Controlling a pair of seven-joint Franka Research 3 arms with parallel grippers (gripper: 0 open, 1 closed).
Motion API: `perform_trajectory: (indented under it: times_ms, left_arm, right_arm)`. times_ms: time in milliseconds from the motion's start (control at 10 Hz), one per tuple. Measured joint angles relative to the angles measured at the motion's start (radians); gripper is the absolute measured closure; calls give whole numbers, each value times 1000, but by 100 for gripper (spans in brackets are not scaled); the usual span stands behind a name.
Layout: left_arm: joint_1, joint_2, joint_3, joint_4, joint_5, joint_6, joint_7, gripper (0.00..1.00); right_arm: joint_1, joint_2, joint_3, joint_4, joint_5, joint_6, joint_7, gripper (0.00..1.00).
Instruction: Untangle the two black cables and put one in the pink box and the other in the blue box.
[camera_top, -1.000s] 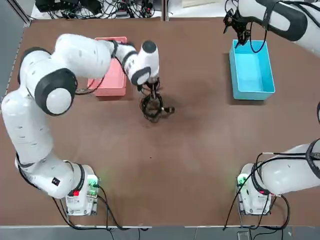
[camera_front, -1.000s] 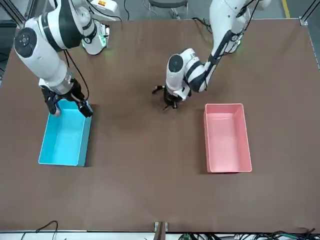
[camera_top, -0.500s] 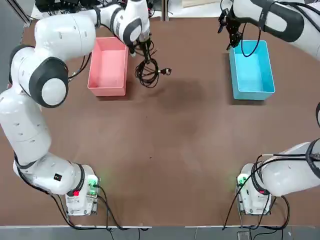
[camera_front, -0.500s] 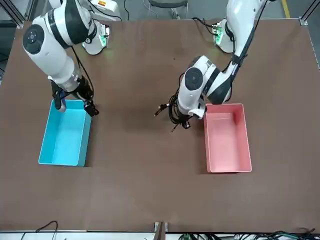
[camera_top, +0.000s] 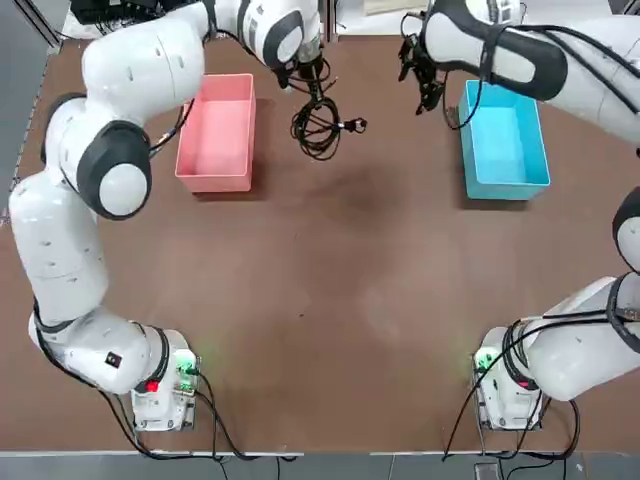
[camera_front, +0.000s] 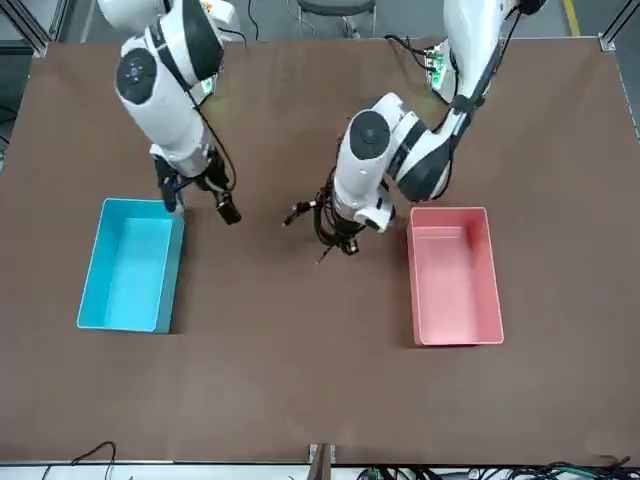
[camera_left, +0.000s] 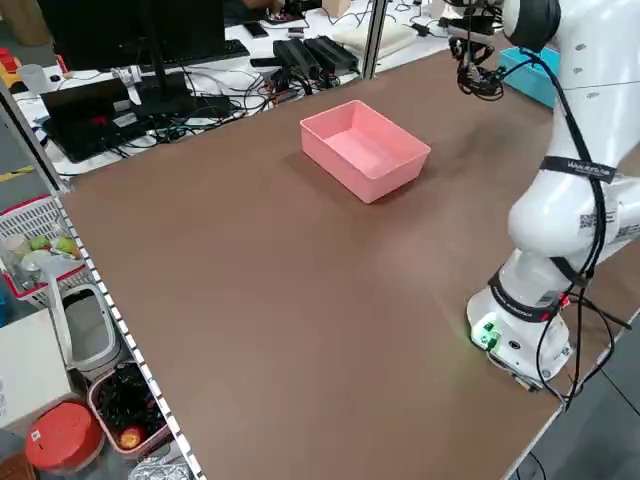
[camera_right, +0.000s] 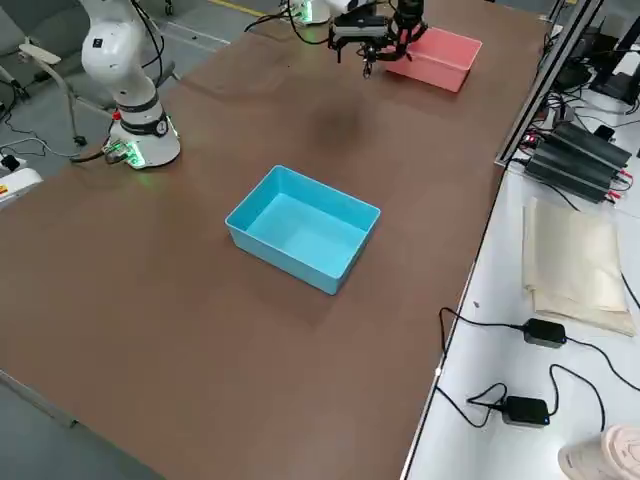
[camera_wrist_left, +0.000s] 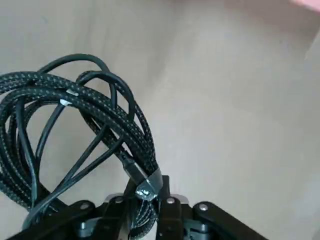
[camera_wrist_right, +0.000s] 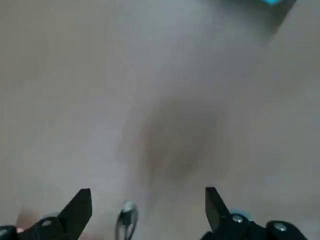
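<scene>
Between the two boxes, toward the far edge of the tabletop (camera_top: 330, 300), we find the left pincer (camera_top: 312, 78) clamped on the tangled bundle of black cables (camera_top: 320, 122), which hangs from it clear of the surface. The left wrist view confirms the fingers pinched together on braided strands, with thinner loops threaded through them; we cannot tell there where one cable ends and the other begins.

The pink box (camera_top: 217, 140) lies just left of the hanging bundle and holds nothing. The blue box (camera_top: 503, 140) lies well to the right, likewise holding nothing.

The right pincer (camera_top: 424, 82) sits between the bundle and the blue box, its fingers spread wide apart and holding nothing. A loose plug end (camera_top: 358, 126) of the bundle juts toward it.

We judge the step in hand to be the separation itself: one arm presents the knot while the other comes in to take a strand. No cable has yet been delivered, so the task is at an early stage.

The next move, in our judgement, calls for the right pincer to close on a single free strand or that plug end, not the whole bunch, then draw it away sideways while the left holds firm.
</scene>
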Motion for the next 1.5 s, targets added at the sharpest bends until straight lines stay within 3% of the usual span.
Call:
perform_trajectory:
  times_ms: [600, 1500]
  left_arm:
    - [-43, 6, -5, 60, -62, -5, 0, 80]
    - [-32, 6, -5, 70, -97, -17, -1, 80]
  right_arm:
    - [96, 82, 0, 26, 7, 86, 137, 0]
    - [130, 152, -1, 27, 7, 89, 176, 3]
